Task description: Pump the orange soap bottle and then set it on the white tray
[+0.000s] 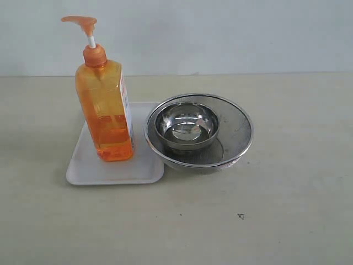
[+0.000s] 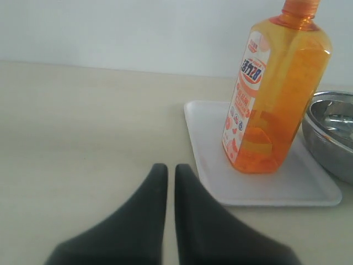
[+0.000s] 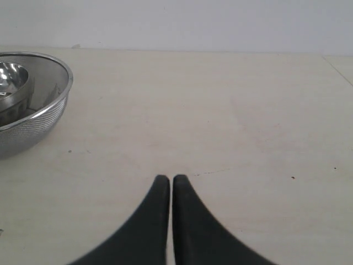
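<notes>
Pale counter (image 1: 276, 221) ran back to a plain white wall. On its left half the orange soap bottle (image 1: 105, 110) stood upright on the white tray (image 1: 88, 168), pump spout pointing left, with the mesh strainer (image 1: 237, 130) just to its right. The left claw (image 2: 166, 168), pressed together and empty, had the bottle close in view. The right claw (image 3: 165, 179), likewise pressed together, saw only the strainer with a steel bowl in it. The left arm looked nearer for pressing down on the pump.

Left hand (image 2: 170, 168), right hand (image 3: 170, 179): closed, empty
</notes>
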Tool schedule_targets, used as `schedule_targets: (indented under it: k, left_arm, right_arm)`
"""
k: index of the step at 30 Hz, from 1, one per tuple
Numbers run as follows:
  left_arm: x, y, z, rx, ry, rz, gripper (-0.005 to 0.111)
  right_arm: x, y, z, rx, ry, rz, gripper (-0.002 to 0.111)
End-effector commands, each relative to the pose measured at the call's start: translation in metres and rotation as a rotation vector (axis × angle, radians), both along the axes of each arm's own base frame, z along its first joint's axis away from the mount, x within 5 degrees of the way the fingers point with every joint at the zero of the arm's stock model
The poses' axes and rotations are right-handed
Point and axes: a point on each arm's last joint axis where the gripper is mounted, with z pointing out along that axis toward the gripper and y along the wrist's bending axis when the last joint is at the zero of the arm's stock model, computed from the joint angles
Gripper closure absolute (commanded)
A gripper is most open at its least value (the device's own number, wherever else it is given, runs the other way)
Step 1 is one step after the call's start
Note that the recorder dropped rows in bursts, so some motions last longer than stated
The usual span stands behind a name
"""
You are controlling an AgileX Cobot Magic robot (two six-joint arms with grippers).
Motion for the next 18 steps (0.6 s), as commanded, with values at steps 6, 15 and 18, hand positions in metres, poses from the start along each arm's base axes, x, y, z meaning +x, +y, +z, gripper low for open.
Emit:
schedule_targets:
  k: [6,15,18]
  left_arm:
    - [0.0,0.0,-0.0005,0.0,-0.003,0.001,0.102]
    - [0.0,0.0,-0.0005,0.0,-0.003,0.001,0.102]
    - [0.0,0.0,-0.0005,0.0,-0.003,0.001,0.102]
  right_arm:
    - [-0.0002,-0.0001,0.0009,-0.001,-0.01,-0.002,0.108]
    - [0.0,-0.0001,0.0016,0.0,-0.018,-0.002,0.108]
    - [0.0,-0.0001,0.0016,0.0,-0.018,-0.002,0.108]
